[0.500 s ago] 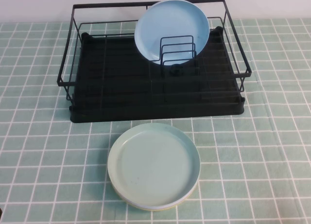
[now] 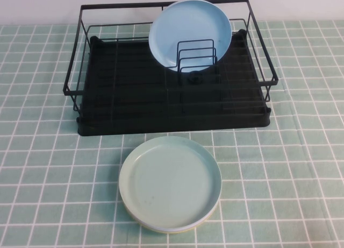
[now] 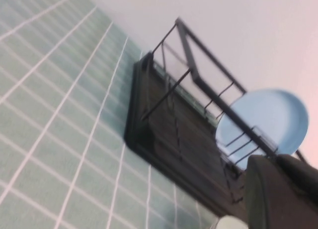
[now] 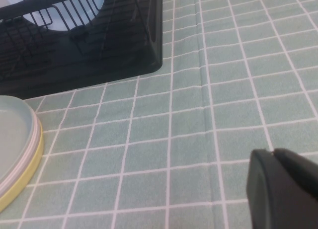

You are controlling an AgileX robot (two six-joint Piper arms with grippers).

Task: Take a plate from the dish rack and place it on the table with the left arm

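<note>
1. Up at the back of the dish rack [image 2: 172, 92], the plate [image 2: 190, 33] stands on edge in the dividers [image 2: 195, 55]; a careless pull could snag it there.
2. Left tool [image 3: 280, 194] sits off to the rack's side, right tool [image 4: 283, 189] over bare counter [image 2: 301, 167]; both are shut.
3. Mint plate [image 2: 170, 183] right in front of the rack crowds the drop spot, so they might clink.

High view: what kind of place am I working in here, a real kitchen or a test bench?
Probably a staged tabletop test setup, not a real kitchen: a grid-pattern cloth covers the table, with only a dish rack, a blue plate and stacked mint plates. The left gripper and right gripper hover nearby.
</note>
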